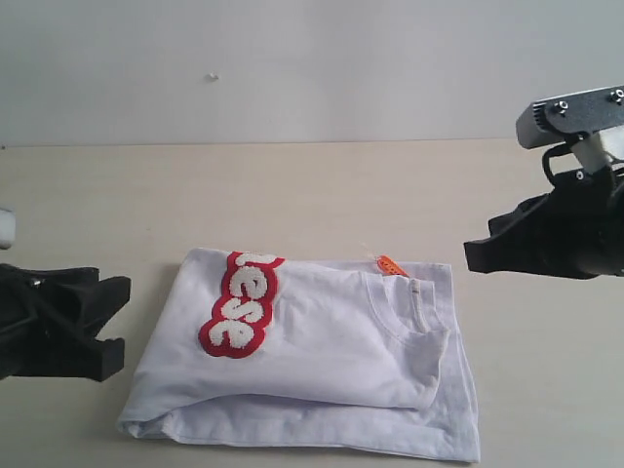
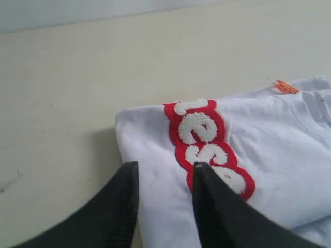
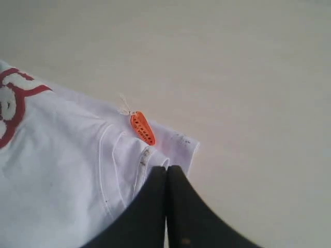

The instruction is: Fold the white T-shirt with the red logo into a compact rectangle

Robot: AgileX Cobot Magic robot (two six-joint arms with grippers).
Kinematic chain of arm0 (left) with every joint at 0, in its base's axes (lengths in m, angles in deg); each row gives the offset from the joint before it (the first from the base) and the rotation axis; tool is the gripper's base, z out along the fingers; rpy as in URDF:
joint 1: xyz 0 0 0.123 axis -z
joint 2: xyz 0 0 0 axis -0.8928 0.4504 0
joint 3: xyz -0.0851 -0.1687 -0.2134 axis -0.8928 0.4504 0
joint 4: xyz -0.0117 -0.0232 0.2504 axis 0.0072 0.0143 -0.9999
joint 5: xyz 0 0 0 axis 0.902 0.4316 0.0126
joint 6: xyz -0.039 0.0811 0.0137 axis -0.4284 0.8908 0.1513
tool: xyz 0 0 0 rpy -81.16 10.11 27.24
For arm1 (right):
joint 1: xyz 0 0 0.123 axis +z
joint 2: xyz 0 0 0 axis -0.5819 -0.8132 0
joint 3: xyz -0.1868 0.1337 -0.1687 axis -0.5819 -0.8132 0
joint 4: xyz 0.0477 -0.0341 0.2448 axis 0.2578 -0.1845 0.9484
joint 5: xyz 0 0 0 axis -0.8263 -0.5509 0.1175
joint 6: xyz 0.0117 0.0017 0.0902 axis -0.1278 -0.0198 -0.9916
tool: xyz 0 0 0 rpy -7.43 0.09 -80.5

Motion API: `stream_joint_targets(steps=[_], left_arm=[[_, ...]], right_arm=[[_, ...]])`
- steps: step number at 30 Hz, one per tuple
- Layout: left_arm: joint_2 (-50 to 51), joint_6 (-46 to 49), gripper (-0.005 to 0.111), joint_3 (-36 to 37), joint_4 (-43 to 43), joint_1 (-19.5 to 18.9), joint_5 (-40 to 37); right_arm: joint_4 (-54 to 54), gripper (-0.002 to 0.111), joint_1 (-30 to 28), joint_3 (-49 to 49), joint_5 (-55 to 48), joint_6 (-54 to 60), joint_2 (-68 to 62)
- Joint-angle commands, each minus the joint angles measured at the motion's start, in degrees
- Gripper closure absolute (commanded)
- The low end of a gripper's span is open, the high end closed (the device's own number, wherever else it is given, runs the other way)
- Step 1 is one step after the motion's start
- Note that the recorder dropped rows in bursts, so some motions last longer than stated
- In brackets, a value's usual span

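Note:
The white T-shirt (image 1: 331,341) lies folded into a rough rectangle on the table, with the collar and orange neck tag (image 1: 391,264) at its far right. The red logo (image 1: 242,304) shows partly on the top layer at the left, wrapping over the far fold. My left gripper (image 1: 119,322) stands open just left of the shirt; in its wrist view the gripper (image 2: 165,166) hovers over the shirt's (image 2: 269,155) edge beside the logo (image 2: 207,142). My right gripper (image 1: 473,255) is shut and raised to the right; its own view puts the gripper (image 3: 166,169) over the shirt (image 3: 62,175) corner near the tag (image 3: 142,128).
The shirt rests on a pale wooden table (image 1: 322,195) with a plain light wall behind. A small white part of my left arm shows at the far left edge. The shirt's bottom layer sticks out unevenly along the near edge.

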Motion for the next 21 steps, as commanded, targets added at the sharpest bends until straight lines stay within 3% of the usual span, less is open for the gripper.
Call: stream_joint_targets(steps=[1,8,21], left_arm=[[-4.7,-1.7,0.070,4.8,-0.5,1.7,7.6],[-10.1,-2.8,0.070,7.7,-0.5,1.8,7.9],[-10.2,-2.8,0.070,7.7,-0.4,1.8,7.9]], right_arm=[[-0.4,0.108,0.1,-4.1,4.9,0.2,3.5],[-0.2,0.108,0.1,-9.9,9.3,0.6,10.0],[3.7,0.108,0.1,-9.9,7.9,-1.4,11.4]])
